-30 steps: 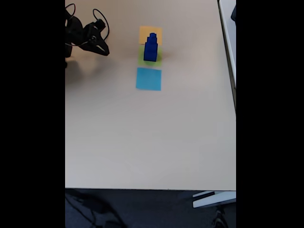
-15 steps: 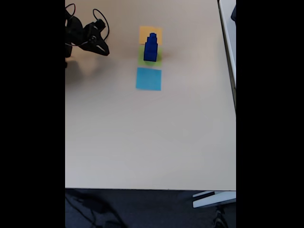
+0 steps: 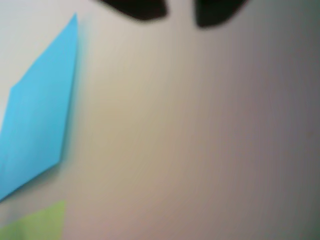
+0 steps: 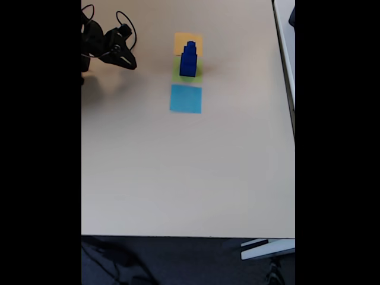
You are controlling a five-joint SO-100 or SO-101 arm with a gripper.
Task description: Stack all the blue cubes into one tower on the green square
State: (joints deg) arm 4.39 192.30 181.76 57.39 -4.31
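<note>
Blue tower on green square

Table smooth matt beige laminate. Green square, light-blue square and orange square: flat matt paper. Tower of blue cubes: solid, smooth, slightly shiny, plastic-looking. End effector black matt plastic.

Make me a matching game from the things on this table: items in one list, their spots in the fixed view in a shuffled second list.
Things:
1. tower
2. orange square
3. light-blue square
4. end effector

Spots:
A. nearest the bottom of the picture
B. at the far left, apart from the squares
C. on the green square
D. behind the tower, nearest the top

Pairs: 1-C, 2-D, 3-A, 4-B
</note>
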